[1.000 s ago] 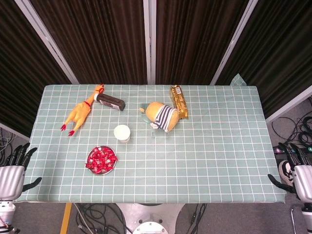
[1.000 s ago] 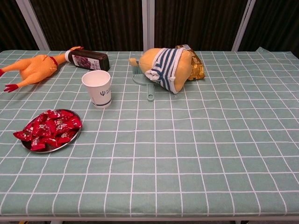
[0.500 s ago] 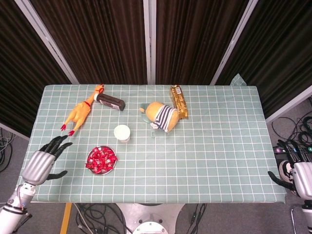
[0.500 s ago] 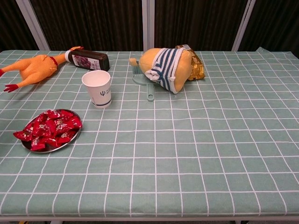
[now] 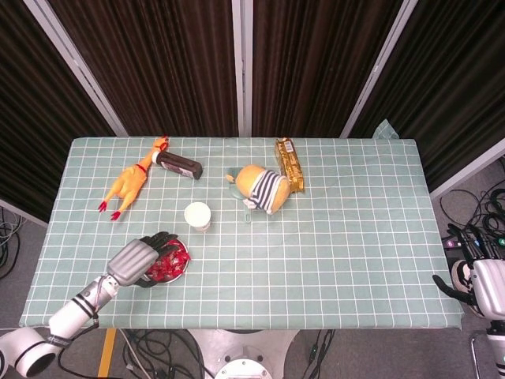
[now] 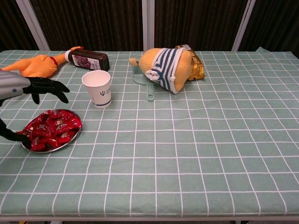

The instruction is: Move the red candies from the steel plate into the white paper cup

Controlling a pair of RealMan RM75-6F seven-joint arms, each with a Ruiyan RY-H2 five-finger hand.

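head view: left hand (image 5: 140, 260) spread wide over candies (image 5: 170, 260) on plate (image 5: 178, 275), holding nothing; cup (image 5: 198, 215) at plate's 1 o'clock; right hand (image 5: 477, 286) off table edge, grip unreadable | chest view: candies (image 6: 51, 129) all on plate (image 6: 71, 140), cup (image 6: 97, 88) looks empty | progress: none moved yet

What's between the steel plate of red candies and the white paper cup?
Only bare checked tablecloth separates round steel plate and white paper cup, per the chest view.
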